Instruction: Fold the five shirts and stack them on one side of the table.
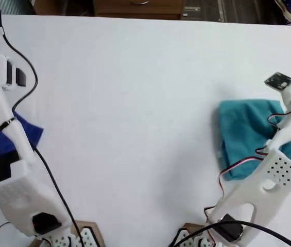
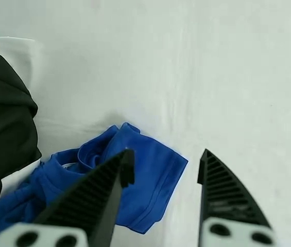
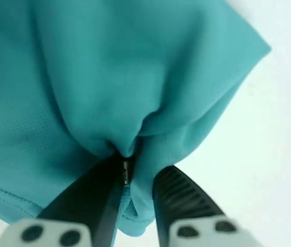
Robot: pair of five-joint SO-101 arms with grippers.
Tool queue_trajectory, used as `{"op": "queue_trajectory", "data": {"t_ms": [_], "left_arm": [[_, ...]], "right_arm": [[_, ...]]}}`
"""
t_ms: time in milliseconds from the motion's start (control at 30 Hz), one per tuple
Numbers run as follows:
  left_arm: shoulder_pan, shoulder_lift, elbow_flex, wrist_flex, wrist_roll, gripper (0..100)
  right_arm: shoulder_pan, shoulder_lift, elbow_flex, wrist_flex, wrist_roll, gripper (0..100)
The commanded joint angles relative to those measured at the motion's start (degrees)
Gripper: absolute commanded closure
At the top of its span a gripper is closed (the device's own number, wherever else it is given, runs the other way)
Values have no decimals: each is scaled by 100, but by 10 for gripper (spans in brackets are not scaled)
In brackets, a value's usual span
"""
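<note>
I read the right hand (image 3: pixel 141 174) as closed on a pinched fold of the teal shirt (image 1: pixel 243 128), which lies at the right edge of the counter (image 1: pixel 135 103). The left hand (image 2: pixel 167 155) stands wide open, holding nothing, over the crumpled blue shirt (image 2: pixel 150 180) at the left edge. A black shirt (image 2: pixel 6 123) lies just beside it.

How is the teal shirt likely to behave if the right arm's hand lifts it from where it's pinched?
Probably floppy: the teal shirt bunches into soft folds where the right hand pinches it, so it would likely drape and unfold. It looks thin, so it is likely light. Pushed across the table, it would probably wrinkle rather than slide whole.
</note>
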Motion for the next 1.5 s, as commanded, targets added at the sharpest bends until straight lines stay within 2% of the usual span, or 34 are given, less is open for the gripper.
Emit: {"op": "queue_trajectory", "data": {"t_ms": [0, 400, 467, 633, 700, 867, 933, 1267, 1367, 1467], "left_arm": [[-9, -334, -22, 35, 0, 774], [-9, -352, -22, 44, -9, 774], [-9, -352, -22, 44, -9, 774], [-9, -352, -22, 44, -18, 774], [-9, -360, -22, 44, -18, 774], [-9, -369, -22, 44, -18, 774], [-9, -369, -22, 44, -18, 774], [44, -325, -22, 18, -18, 774], [123, -325, -22, 18, -18, 774], [220, -325, -22, 18, 0, 774]], "right_arm": [[154, -541, -229, -48, -18, 978], [295, -541, -229, -40, -44, 978], [312, -549, -273, -40, -229, 967], [303, -576, -571, -48, -782, 800], [286, -567, -756, -40, -1037, 765], [259, -611, -1248, 312, -1688, 765], [251, -611, -1319, 655, -1582, 765], [760, -778, -1240, 646, -1319, 796], [796, -1376, -695, 646, -1319, 794], [769, -2325, 466, 646, -1319, 794]]}}
